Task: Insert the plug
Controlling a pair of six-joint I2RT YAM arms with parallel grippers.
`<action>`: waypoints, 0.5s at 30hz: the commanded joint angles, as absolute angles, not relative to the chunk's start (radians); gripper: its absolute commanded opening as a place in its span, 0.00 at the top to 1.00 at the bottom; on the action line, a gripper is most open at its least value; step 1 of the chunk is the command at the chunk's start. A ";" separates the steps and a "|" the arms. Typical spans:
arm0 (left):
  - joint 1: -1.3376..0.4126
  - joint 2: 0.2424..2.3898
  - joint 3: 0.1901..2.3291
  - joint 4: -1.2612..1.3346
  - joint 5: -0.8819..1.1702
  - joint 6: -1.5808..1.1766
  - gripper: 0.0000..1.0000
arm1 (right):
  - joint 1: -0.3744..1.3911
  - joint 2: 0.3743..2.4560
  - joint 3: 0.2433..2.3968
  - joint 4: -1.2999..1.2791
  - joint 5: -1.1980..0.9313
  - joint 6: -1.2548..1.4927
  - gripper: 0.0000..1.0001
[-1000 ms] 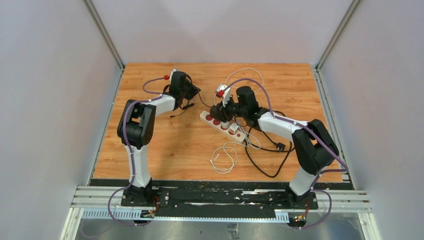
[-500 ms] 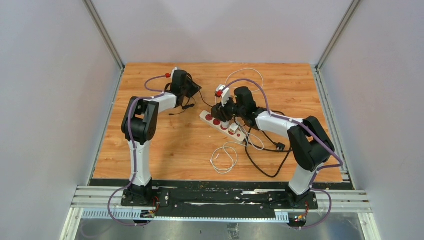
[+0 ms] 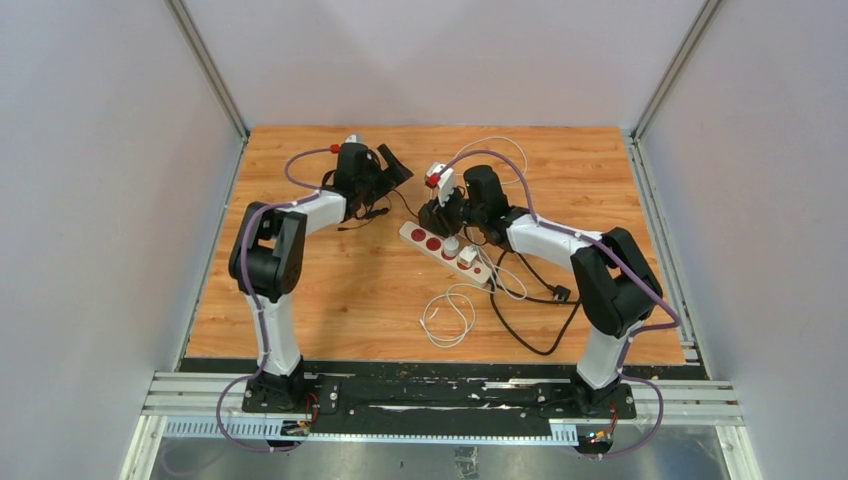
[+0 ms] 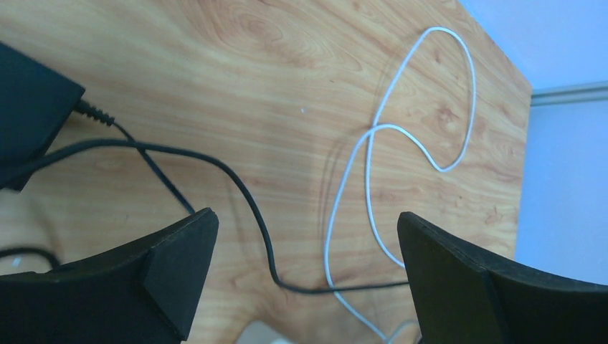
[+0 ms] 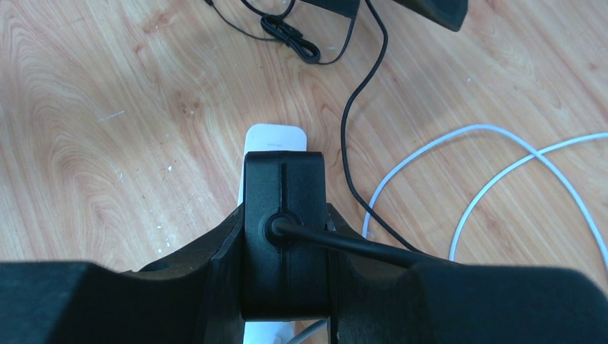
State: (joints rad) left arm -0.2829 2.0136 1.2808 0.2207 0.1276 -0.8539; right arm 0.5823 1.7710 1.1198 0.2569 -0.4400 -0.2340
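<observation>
You are working over a wood-grain table (image 3: 330, 290) boxed in by pale walls (image 3: 120, 200). A white power strip (image 3: 425, 240) lies at its middle, running diagonally from far left to near right.

Much of the strip is hidden. From the right wrist, the right gripper (image 3: 440, 215) fills the lower frame. Its fingers (image 5: 215, 272) are clamped on either side of the black plug (image 5: 285, 236), so you see only the plug's back face. The prongs point away from the camera, out of sight. Only the rounded far end of the strip shows past the plug.

The plug is held above the strip's far-left end. Its long axis runs up and down that wrist frame, in line with the strip. Its cord leaves the back face and bends right.

Your left gripper (image 4: 307, 229) hangs with jaws spread wide, holding nothing. A black cable (image 4: 244, 193) and a looping white cable (image 4: 373, 165) lie on the table beneath it. A black block (image 4: 29, 122), cut off at the left edge, is hard to identify.
</observation>
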 commanded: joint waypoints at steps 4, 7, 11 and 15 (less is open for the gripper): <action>-0.276 1.787 1.156 0.144 0.098 -0.744 0.00 | 0.583 1.811 1.201 0.268 -0.499 -0.251 1.00; -0.277 1.725 1.097 0.100 0.081 -0.724 0.00 | 0.585 1.831 1.213 0.280 -0.506 -0.235 1.00; -0.277 1.627 1.008 0.091 0.069 -0.716 0.00 | 0.594 1.854 1.227 0.279 -0.512 -0.227 1.00; -0.277 1.539 0.951 0.058 0.014 -0.705 0.00 | 0.599 1.862 1.218 0.294 -0.507 -0.211 1.00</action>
